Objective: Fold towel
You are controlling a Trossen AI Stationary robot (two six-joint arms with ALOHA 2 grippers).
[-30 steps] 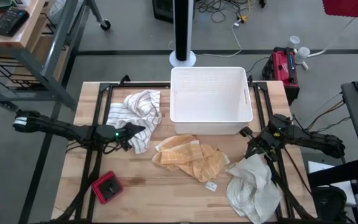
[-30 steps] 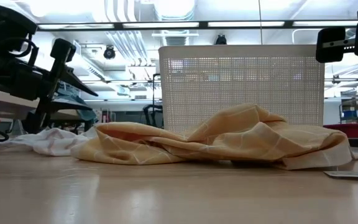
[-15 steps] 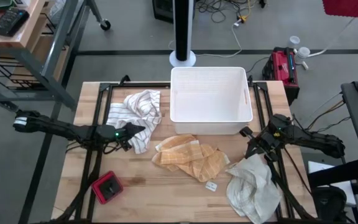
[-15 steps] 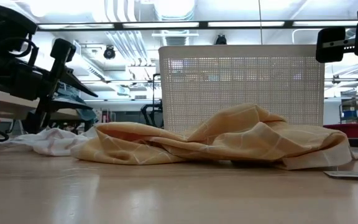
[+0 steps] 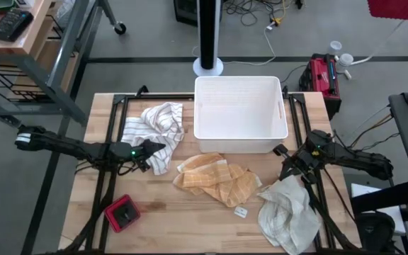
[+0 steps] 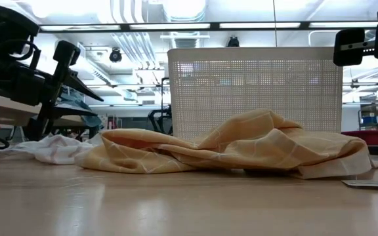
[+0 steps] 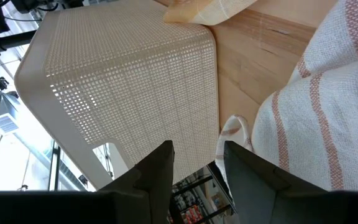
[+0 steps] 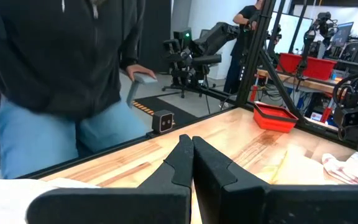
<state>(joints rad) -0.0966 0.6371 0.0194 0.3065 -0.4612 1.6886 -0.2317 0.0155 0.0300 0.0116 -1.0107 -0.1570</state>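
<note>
towels lie in three heaps on the wooden table (image 5: 154, 195). a yellow checked towel (image 5: 217, 180) sits crumpled near the middle, just in front of the white perforated basket (image 5: 240, 113) that stands at the far side; in the low view the same yellow towel (image 6: 235, 151) spreads wide before the basket's mesh wall (image 6: 254, 85). a white towel with reddish stripes (image 5: 158, 131) is bunched at the left, beside the basket, and a plain pale towel (image 5: 289, 212) hangs toward the near right edge. the left gripper (image 5: 147, 151) hovers above the striped towel, its fingers (image 7: 156, 171) parted with a clear gap and nothing between them; in its wrist view the striped cloth (image 7: 328, 118) lies just beside them, with the basket's corner beyond. the right gripper (image 5: 287, 166) hovers at the far edge of the pale towel, its fingers (image 8: 182, 163) pressed together and holding nothing. a red block with a dark top (image 5: 122, 213) lies at the near left of the table, and a small white tag (image 5: 241, 211) sits just near the yellow towel. in the right wrist view a person in a dark hooded top and jeans (image 8: 61, 74) sits past the table's edge.
</note>
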